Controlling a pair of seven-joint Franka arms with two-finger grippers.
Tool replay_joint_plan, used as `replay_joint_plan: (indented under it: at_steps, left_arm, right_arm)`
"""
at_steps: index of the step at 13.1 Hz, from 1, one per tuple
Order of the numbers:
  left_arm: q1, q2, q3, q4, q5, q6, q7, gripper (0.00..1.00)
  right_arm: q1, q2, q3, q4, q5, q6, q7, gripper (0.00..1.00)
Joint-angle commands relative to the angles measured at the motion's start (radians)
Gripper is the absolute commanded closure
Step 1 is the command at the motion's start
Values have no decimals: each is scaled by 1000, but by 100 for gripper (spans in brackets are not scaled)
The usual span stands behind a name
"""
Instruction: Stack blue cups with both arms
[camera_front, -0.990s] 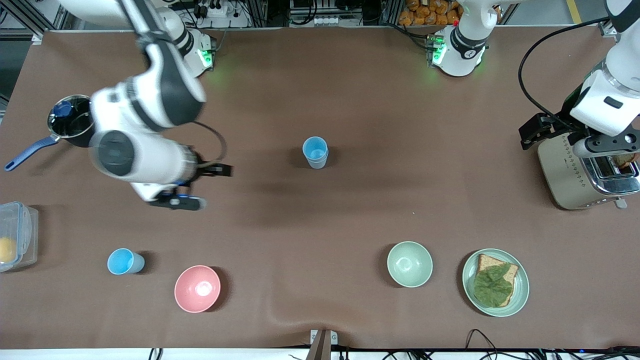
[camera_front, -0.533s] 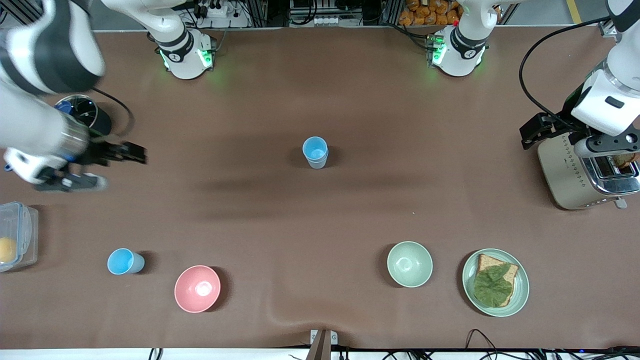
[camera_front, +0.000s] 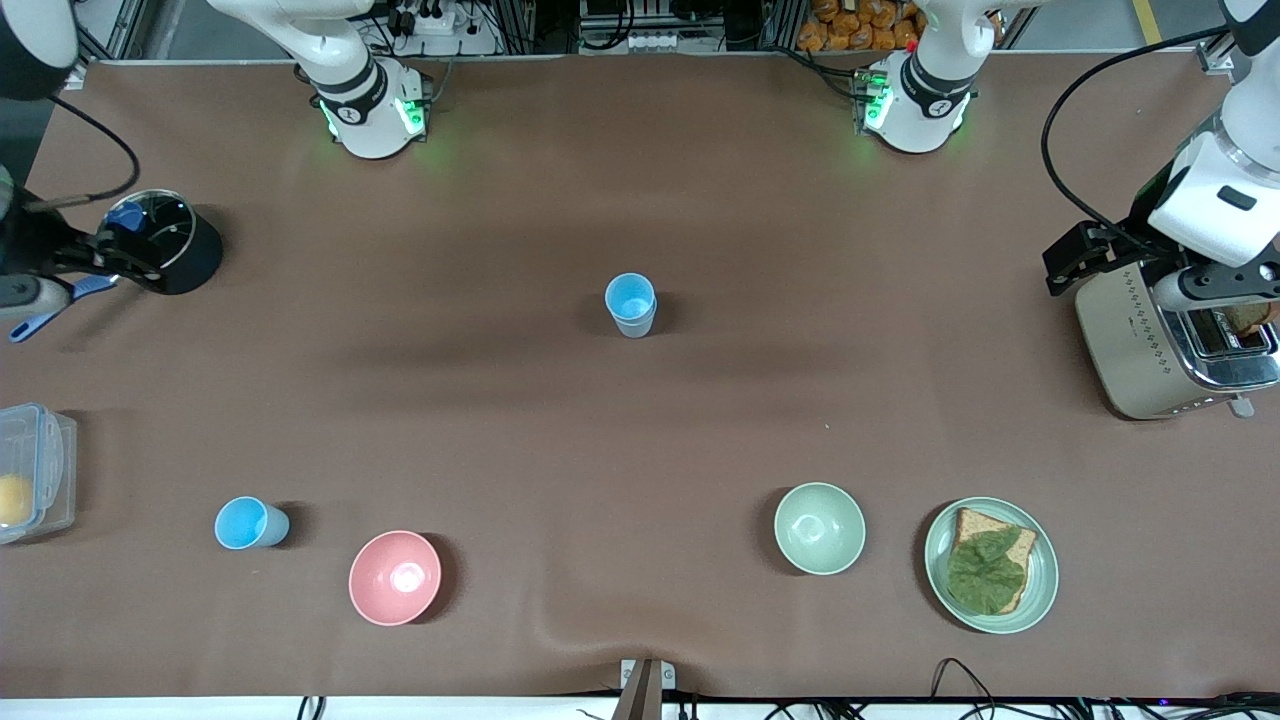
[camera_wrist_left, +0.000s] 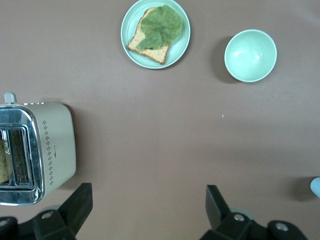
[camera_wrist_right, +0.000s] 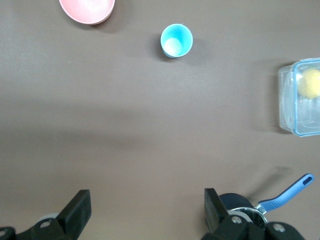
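We see both arms up and wide apart. The right tool (camera_wrist_right: 147, 192) hangs over the desk's (camera_front: 700, 430) 9 o'clock edge by the pot (camera_front: 160, 240), its fingers spread wide and holding nothing. The left tool (camera_wrist_left: 148, 190) is just as wide open and empty, over the 3 o'clock end beside the toaster (camera_front: 1150, 340). One cup (camera_front: 631, 304) stands upright near the desk's centre. The other cup (camera_front: 243, 523) stands upright out at 8 o'clock, with the pink bowl (camera_front: 394, 577) at its 4 o'clock. The cups are well apart, with neither tool near them.

No legible text (anywhere)
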Motion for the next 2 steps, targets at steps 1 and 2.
replay_joint_plan:
  at_steps: [1,2]
  left_arm:
    - [1,9,8,29,-24,-47,28,0]
    - [1,9,8,29,-27,-52,28,0]
  right_arm:
    - [-50,-33,28,7,-13,-25,-19,0]
    - [-53,-32,30,20,-5,-39,-14,0]
